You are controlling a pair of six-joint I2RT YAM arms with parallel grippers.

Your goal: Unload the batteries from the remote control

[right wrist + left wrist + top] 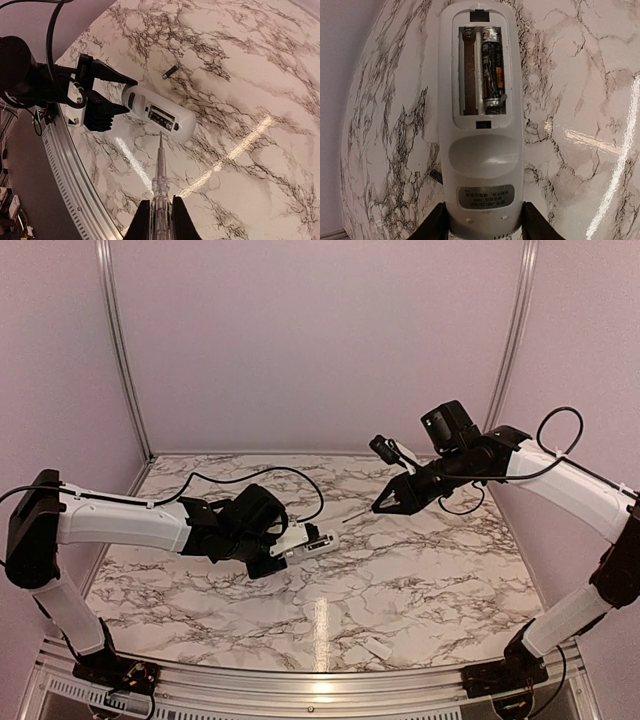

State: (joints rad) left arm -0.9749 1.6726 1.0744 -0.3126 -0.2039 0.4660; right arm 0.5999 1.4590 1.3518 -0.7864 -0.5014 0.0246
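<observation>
Left hand (482,222) grips the remote control (482,165) by one end above the tabletop (260,75) (bay open, one battery (491,70) seated). Second battery (170,71) lies on the tabletop. Right hand (161,215) clenched on a thin silvery tool (159,170), tip near the remote.

Marble table (420,580) bears battery (170,72), perhaps white cover (378,648).

Soft, even overhead light, one bright glare streak across the glossy table (320,625), wrist views bowing at their edges.
</observation>
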